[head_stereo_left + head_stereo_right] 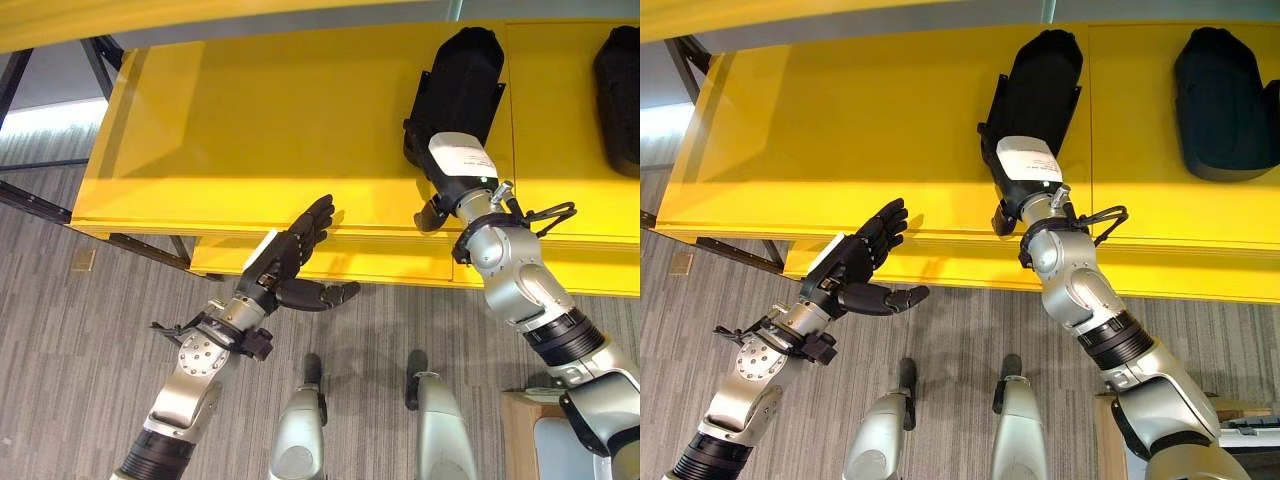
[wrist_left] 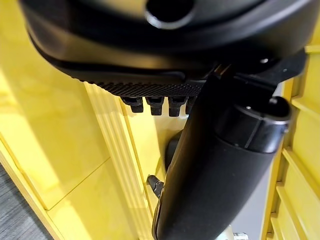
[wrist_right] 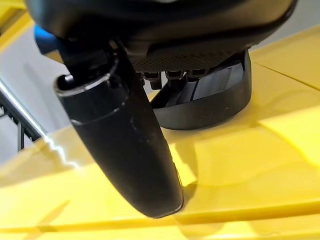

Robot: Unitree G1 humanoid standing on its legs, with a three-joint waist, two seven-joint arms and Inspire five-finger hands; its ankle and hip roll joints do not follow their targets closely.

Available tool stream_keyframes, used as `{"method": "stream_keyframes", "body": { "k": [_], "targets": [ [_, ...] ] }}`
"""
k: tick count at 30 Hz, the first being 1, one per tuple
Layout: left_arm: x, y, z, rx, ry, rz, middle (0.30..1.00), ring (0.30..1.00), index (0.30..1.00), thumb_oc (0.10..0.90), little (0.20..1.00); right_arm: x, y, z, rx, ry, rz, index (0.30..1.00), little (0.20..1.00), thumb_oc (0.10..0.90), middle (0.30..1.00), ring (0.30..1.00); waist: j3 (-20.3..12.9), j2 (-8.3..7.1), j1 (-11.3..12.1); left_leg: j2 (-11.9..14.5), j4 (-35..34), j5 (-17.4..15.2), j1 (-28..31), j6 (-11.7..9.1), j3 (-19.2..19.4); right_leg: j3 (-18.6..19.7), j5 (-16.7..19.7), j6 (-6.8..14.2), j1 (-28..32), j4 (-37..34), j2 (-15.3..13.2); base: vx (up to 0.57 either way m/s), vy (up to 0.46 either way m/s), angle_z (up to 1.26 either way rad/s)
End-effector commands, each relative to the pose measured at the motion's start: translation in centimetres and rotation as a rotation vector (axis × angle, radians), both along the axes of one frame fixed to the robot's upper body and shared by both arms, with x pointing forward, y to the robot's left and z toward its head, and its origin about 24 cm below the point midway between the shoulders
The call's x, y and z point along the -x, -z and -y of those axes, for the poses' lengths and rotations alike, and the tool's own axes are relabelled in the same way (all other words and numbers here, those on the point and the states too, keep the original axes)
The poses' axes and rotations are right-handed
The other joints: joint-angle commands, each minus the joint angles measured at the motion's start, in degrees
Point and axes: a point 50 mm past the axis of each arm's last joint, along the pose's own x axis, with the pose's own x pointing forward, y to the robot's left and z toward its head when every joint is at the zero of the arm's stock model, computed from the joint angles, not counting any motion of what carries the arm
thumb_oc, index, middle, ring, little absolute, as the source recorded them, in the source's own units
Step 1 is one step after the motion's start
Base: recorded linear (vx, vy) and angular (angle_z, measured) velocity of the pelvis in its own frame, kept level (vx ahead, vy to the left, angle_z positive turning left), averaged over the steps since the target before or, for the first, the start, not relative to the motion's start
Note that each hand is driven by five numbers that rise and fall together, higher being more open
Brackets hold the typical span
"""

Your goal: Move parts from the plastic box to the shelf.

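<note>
R hand [image 1: 1025, 165] on shelf [image 1: 840, 130] part [image 1: 1040, 75]

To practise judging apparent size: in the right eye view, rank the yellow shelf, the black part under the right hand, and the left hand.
1. yellow shelf
2. black part
3. left hand, though it sits nearer the camera

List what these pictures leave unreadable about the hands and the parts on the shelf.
- Right hand: its fingers lie over the black part on the yellow shelf; the hand's back hides them in both eye views, the thumb in the right wrist view, so the grip is unclear.
- Second black part: cut off by the right edge in the left eye view.
- Left hand: open, holding nothing.
</note>
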Motion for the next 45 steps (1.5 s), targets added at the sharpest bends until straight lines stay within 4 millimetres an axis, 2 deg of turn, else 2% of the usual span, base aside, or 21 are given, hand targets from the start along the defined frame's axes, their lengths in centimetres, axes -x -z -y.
{"method": "stream_keyframes", "body": {
  "k": [1, 12, 24, 31, 37, 45],
  "targets": [
    [0.8, -3.8, 1.0, 0.011, 0.077, 0.205, 1.000, 1.000, 1.000, 0.900, 1.000, -0.9, -2.0, -1.5, 0.022, -0.006, 0.074, 1.000, 1.000, 0.900, 1.000, 1.000, -1.3, -1.82, 1.6, -5.1, 1.9, -1.1, -0.9, 5.1, -2.6, 0.9, -2.1, -0.3, 5.2, -1.8, 2.6, 0.00, -0.036, 0.03],
    [0.8, -4.1, 1.2, -0.003, 0.108, 0.208, 1.000, 1.000, 1.000, 0.900, 1.000, -1.7, -1.5, -1.8, 0.023, -0.001, 0.043, 1.000, 1.000, 0.900, 1.000, 1.000, -0.9, -1.98, 2.6, -5.4, 3.0, -1.3, -1.7, 5.3, -2.8, 0.5, -1.9, -0.3, 5.4, -1.8, 2.8, 0.00, -0.010, 0.00],
    [0.6, -4.0, 1.4, -0.013, 0.118, 0.210, 1.000, 1.000, 1.000, 0.900, 1.000, -2.2, 0.5, -1.6, -0.064, 0.027, -0.070, 1.000, 1.000, 0.900, 1.000, 1.000, -0.7, -2.23, 2.5, -5.3, 3.7, -1.5, -2.0, 5.4, -2.6, 0.5, -1.8, -0.4, 5.3, -1.6, 3.1, 0.00, 0.000, 0.00],
    [0.5, -4.1, 1.5, -0.013, 0.118, 0.215, 1.000, 1.000, 1.000, 0.900, 1.000, -2.2, 1.1, -1.9, 0.029, 0.024, -0.086, 1.000, 1.000, 0.900, 1.000, 1.000, -0.5, -2.23, 2.4, -5.3, 3.7, -1.4, -2.0, 5.4, -2.5, 0.7, -1.7, -0.4, 5.3, -1.6, 3.2, 0.00, 0.000, 0.00],
    [0.6, -4.1, 1.3, -0.012, 0.114, 0.219, 1.000, 1.000, 1.000, 0.900, 1.000, -1.0, 2.0, -3.8, 0.187, -0.070, -0.120, 1.000, 1.000, 0.900, 1.000, 1.000, -0.4, -2.75, 2.0, -5.1, 3.6, -1.3, -2.1, 5.5, -2.1, 0.8, -1.6, -0.2, 5.3, -1.9, 3.5, 0.00, 0.000, 0.00],
    [0.8, -4.2, 1.3, -0.019, 0.112, 0.226, 1.000, 1.000, 1.000, 0.900, 1.000, -0.4, 2.8, -4.7, 0.234, -0.091, -0.130, 1.000, 1.000, 0.900, 1.000, 1.000, -0.1, -3.15, 2.1, -4.8, 3.8, -1.2, -2.3, 5.6, -1.9, 0.8, -1.6, -0.2, 5.3, -1.9, 3.8, 0.00, 0.000, 0.00]
  ]
}}
